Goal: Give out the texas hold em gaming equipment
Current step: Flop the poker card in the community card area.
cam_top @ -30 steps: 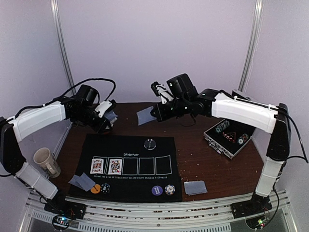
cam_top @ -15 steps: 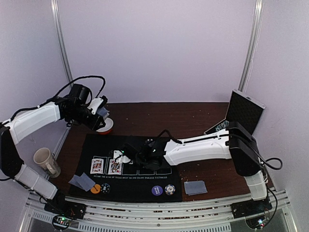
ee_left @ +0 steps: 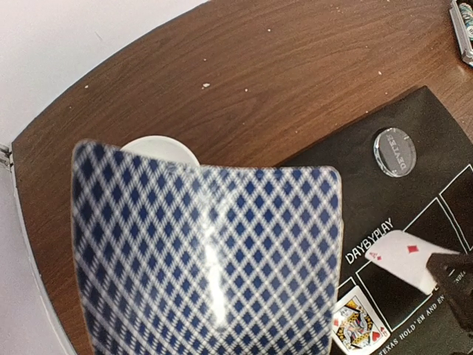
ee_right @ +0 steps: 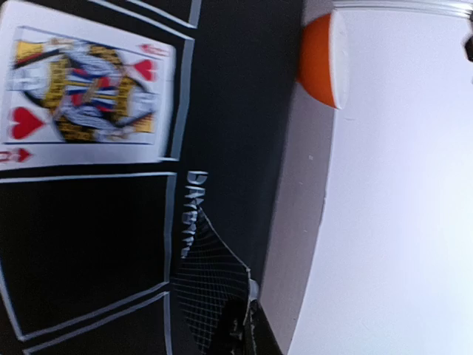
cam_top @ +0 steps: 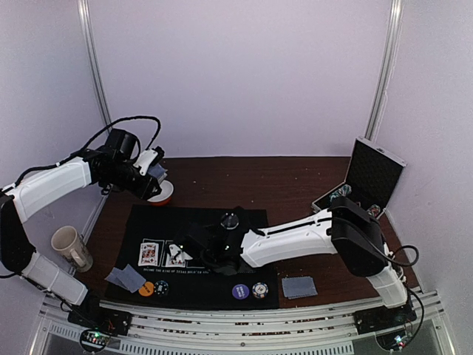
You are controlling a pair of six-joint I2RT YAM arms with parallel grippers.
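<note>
My left gripper (cam_top: 157,171) is shut on a deck of blue-diamond-backed playing cards (ee_left: 207,259), held above the bowl (cam_top: 162,194). The deck hides its fingers in the left wrist view. My right gripper (cam_top: 183,248) reaches low over the black mat (cam_top: 244,259), shut on one playing card (ee_right: 214,285), whose red-pipped face (ee_left: 403,257) tilts above the mat's boxes. Two face-up cards (cam_top: 148,254) (cam_top: 175,256) lie in the left boxes; one is a king of hearts (ee_right: 85,92). A clear disc (cam_top: 230,219) sits at the mat's top. Chips (cam_top: 146,288) (cam_top: 161,288) (cam_top: 239,291) lie along its near edge.
A beige mug (cam_top: 72,248) stands at the left table edge. An open metal case (cam_top: 362,192) stands at the back right. Grey-backed card piles lie at the mat's near left (cam_top: 124,277) and near right (cam_top: 298,286). A black-and-white chip (cam_top: 259,290) lies by the purple one.
The right arm has swung from the back of the table down over the mat and then leftward with its card. The left gripper with the deck has hardly moved.
</note>
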